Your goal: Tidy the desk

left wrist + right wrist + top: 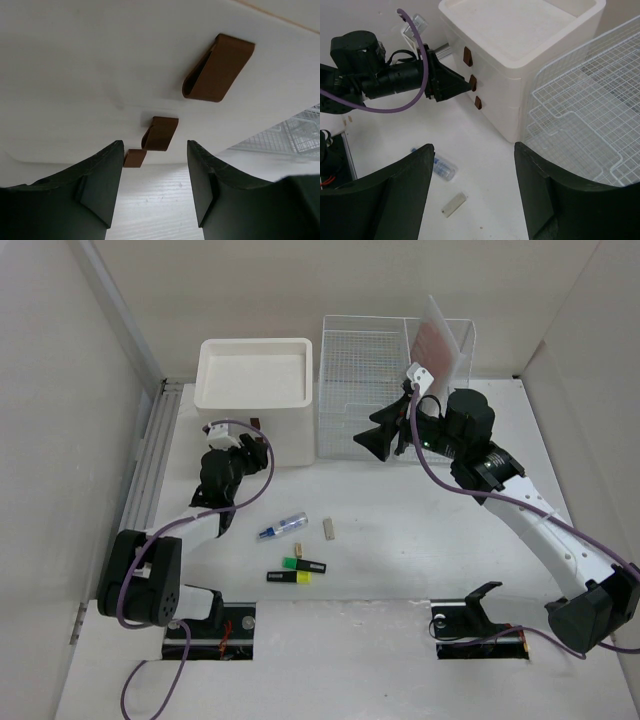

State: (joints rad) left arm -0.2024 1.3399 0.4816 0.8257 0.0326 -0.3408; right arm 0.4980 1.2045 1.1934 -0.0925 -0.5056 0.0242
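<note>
- White three-drawer box [253,390], tray top, three brown loop pulls [218,67]: 11 o'clock in the top view.
- White wire rack [362,380]: just beside the box, at its 3 o'clock.
- Clear blue-ended tube [282,527]: centre.
- Beige stick [329,528]: at the tube's 3 o'clock.
- Green highlighter [304,564] and yellow highlighter [289,577]: at the tube's 6 o'clock.

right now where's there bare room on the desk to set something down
Open desk lies between the wire rack, the right arm and the loose pen. Crowded: the pen and highlighters beside the left arm, and the front of the drawer box, where the left gripper hovers.
</note>
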